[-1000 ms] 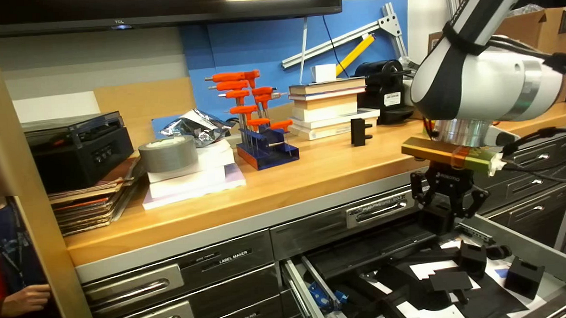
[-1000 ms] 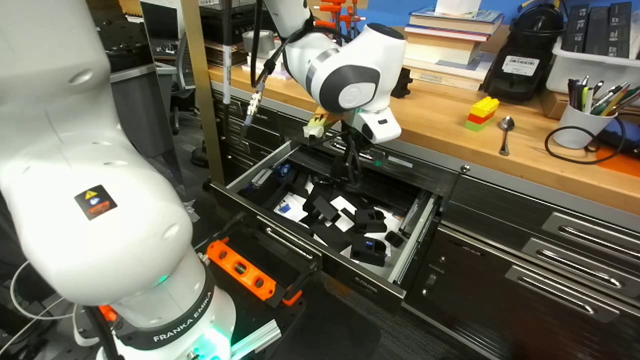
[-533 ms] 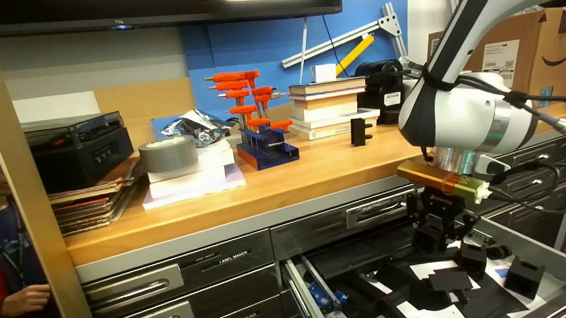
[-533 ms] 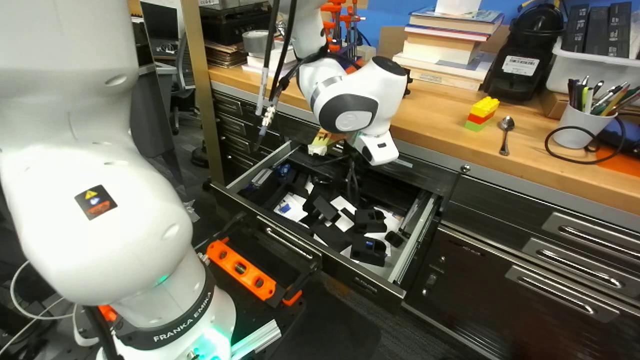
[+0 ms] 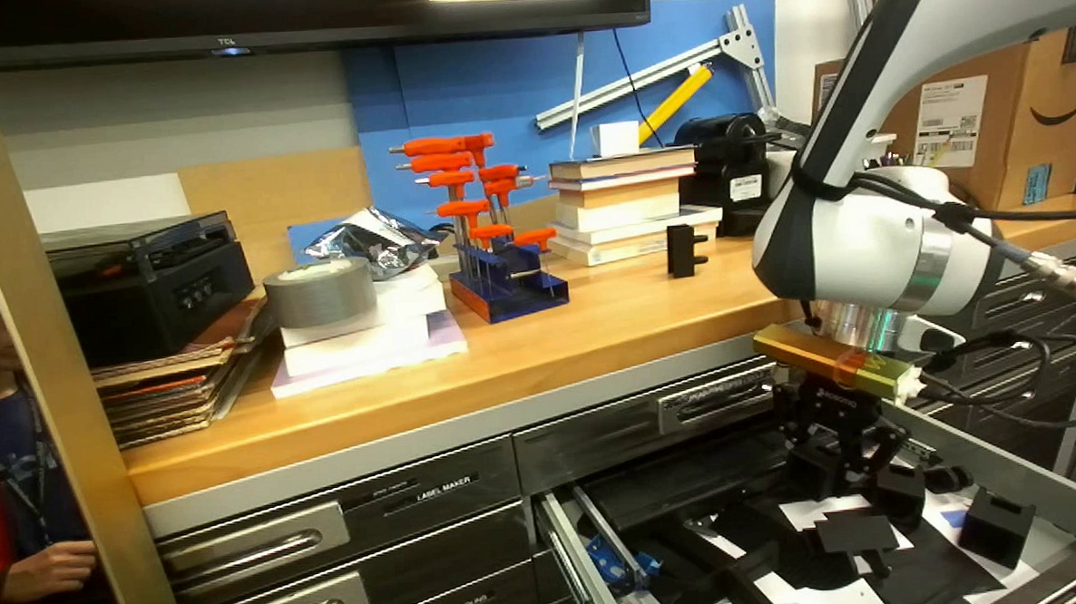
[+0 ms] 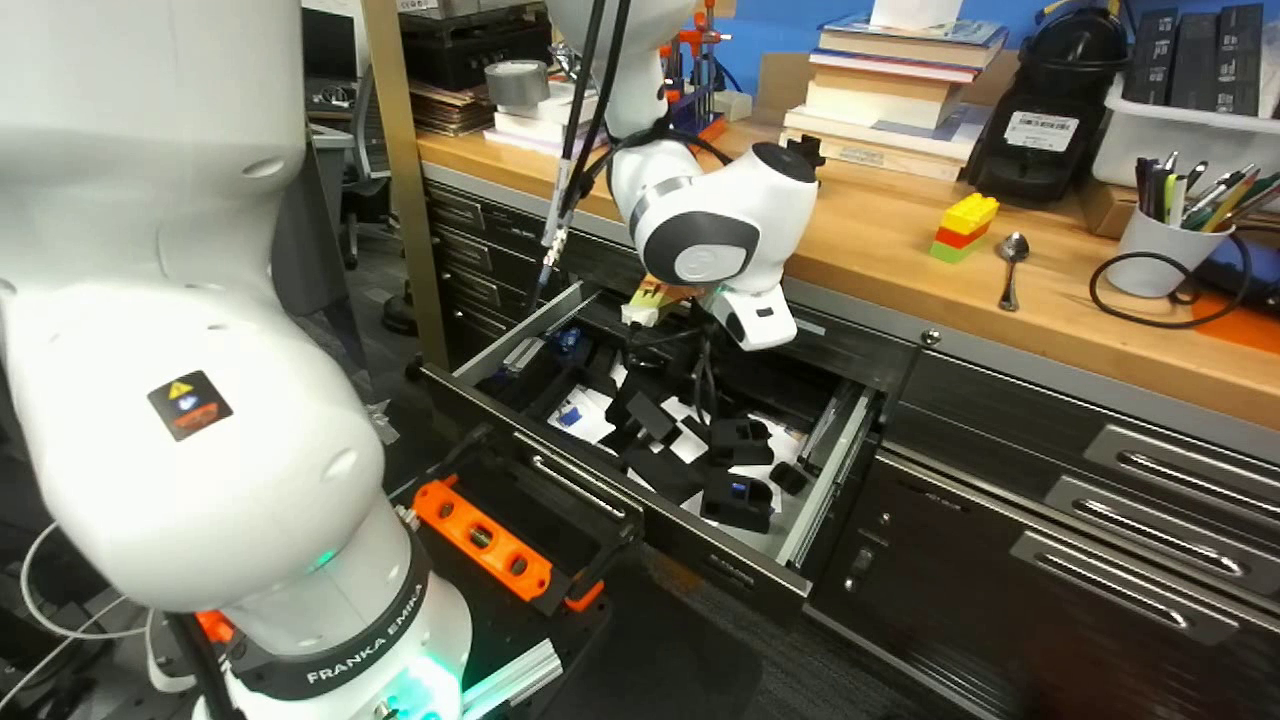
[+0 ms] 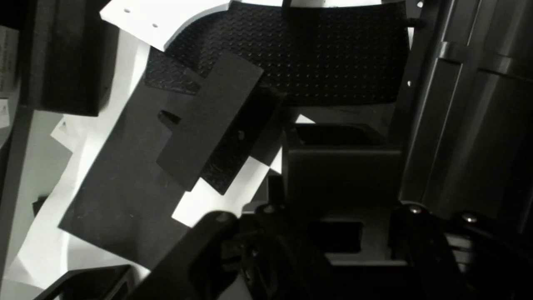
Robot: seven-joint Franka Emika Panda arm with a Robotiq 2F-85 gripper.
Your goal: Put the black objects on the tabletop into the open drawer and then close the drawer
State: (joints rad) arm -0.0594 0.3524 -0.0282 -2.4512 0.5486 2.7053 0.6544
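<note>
- Grey metal forms the drawer (image 6: 690,540), pulled out from below the wooden tabletop (image 6: 870,215).
- The gripper (image 7: 339,208) is narrowed on one black block (image 7: 341,171), pinching it from both sides, low over the drawer's far part; whether the block touches anything beneath, I cannot tell.
- At the drawer's right sit two more black pieces, a near block (image 6: 735,500) and a far block (image 6: 738,440), with one small round piece (image 6: 790,478) just right of them.
- Left of those, one black plate (image 7: 212,121) with two pegs lies askew; white sheets (image 5: 806,514) spread beneath and between.
- One blue item (image 5: 611,567) lies at the drawer's left.
- On the tabletop, one black piece (image 5: 680,252) with two pegs stands upright, just beside one stack of books (image 5: 620,210), on its near side.
- Clear bin (image 6: 1130,140), far right: three black boxes (image 6: 1197,62).
- White cup (image 6: 1145,262), nearer than the bin: pens (image 6: 1195,190), too crowded to count.
- Blue stand (image 5: 512,299), left of the books: several orange-handled keys (image 5: 443,163).
- One toy brick (image 6: 963,228) of three layers; one spoon (image 6: 1011,270) to its right.
</note>
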